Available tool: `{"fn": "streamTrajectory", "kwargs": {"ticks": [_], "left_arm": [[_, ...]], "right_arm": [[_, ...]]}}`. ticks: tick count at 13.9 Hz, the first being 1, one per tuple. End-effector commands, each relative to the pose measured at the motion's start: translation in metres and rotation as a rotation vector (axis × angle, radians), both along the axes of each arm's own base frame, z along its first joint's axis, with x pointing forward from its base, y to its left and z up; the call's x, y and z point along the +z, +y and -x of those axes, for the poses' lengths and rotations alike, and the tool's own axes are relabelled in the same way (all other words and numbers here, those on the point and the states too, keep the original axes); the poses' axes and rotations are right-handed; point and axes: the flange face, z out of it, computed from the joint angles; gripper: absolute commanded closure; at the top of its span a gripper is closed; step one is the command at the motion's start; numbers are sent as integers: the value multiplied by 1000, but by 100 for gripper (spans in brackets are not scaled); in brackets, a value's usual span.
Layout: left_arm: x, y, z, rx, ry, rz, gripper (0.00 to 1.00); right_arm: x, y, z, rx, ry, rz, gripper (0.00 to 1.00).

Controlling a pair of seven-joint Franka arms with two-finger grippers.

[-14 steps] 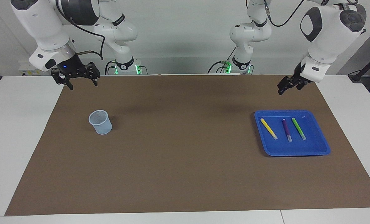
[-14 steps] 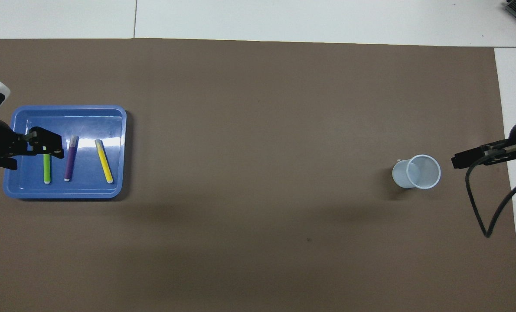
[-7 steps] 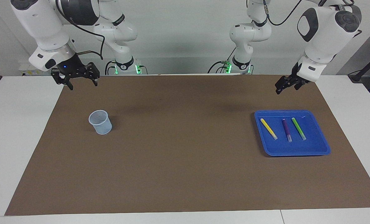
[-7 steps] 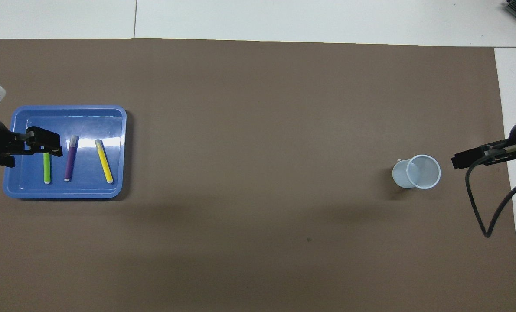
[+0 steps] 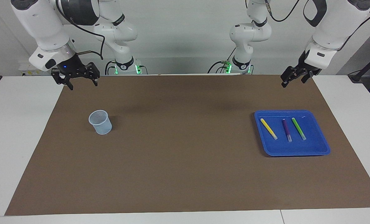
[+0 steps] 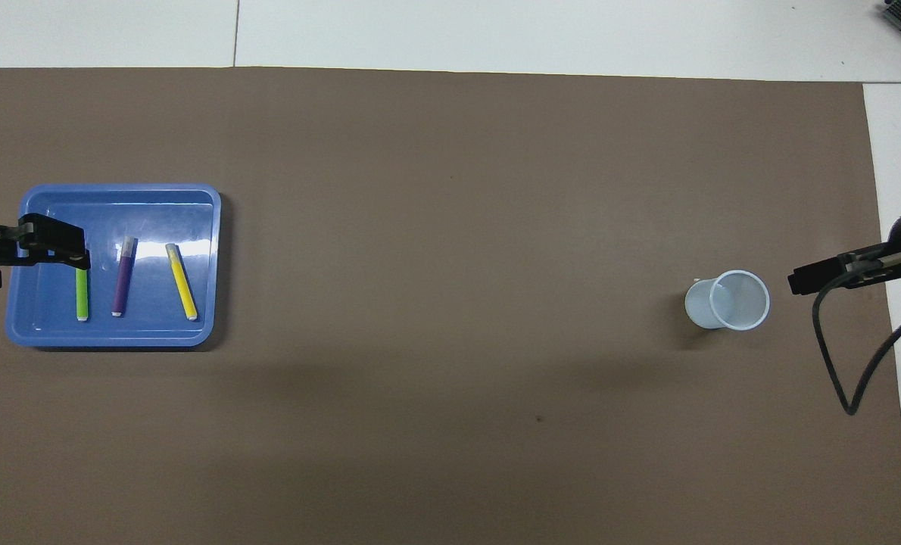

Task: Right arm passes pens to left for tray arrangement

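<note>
Brown paper matting [image 5: 185,174] covers the white table. Near its edge at the left arm's end, the shallow blue plastic tray [image 5: 323,146] holds all three slim marker pens: yellow [image 5: 268,128], purple [image 5: 286,130], green [image 5: 298,128]. They lie roughly parallel, pale ends away from the robots. The pale mesh cup [image 5: 100,122] looks empty, so arrangement seems finished. The right gripper [image 5: 78,81] and left gripper [image 5: 293,79] hang released, holding nothing.
</note>
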Motion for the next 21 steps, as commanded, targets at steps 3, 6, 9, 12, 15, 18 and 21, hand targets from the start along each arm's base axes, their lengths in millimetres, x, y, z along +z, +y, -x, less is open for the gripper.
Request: {"fn": "streamTrajectory", "kwargs": {"ticks": [3, 6, 9, 12, 15, 18, 21], "left_arm": [[10, 7, 3, -39, 19, -9, 0], [10, 9, 2, -142, 13, 17, 0], [7, 9, 3, -142, 19, 30, 0], [10, 9, 1, -174, 2, 22, 0], [11, 10, 1, -190, -2, 21, 0], [10, 11, -1, -188, -8, 16, 0], [10, 12, -1, -185, -8, 17, 0]], "right_arm": [[4, 2, 0, -18, 6, -23, 0], [4, 2, -1, -18, 3, -23, 0], [4, 2, 0, -18, 4, -23, 0], [4, 1, -1, -20, 3, -23, 0], [4, 2, -1, -18, 3, -23, 0], [4, 2, -1, -18, 3, -23, 0], [4, 1, 0, -20, 3, -23, 0]]}}
